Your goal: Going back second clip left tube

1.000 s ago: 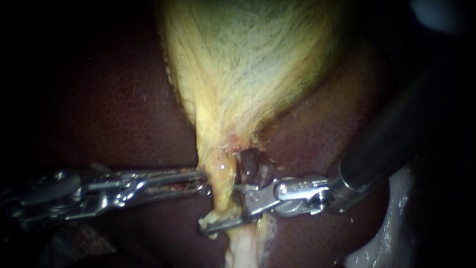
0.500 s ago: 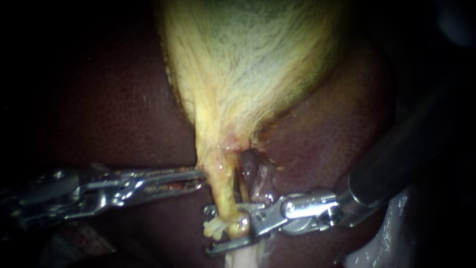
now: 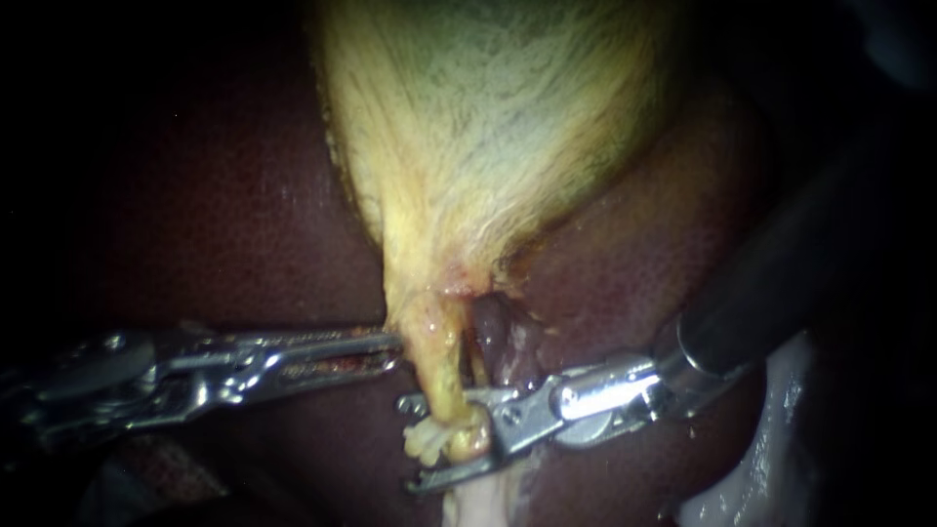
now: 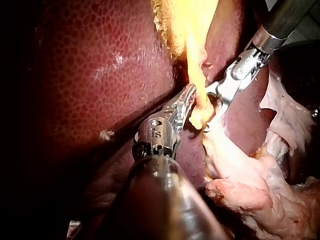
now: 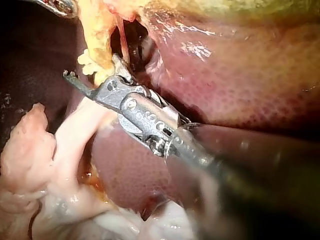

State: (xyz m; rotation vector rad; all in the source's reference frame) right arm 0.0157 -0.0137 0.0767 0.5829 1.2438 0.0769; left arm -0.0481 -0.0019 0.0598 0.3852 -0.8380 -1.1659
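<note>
Dark liver (image 3: 195,215) lies under everything; nearest, the right instrument (image 3: 408,444) holds its jaws spread astride the left tube (image 3: 436,366), which runs upward to the gallbladder (image 3: 488,127), crosswise to the shaft, so withdrawal likely goes straight back. Beyond, the left instrument (image 3: 395,344), jaws pressed together, touches the tube's other side, contact only the left wrist view shows plainly.
</note>
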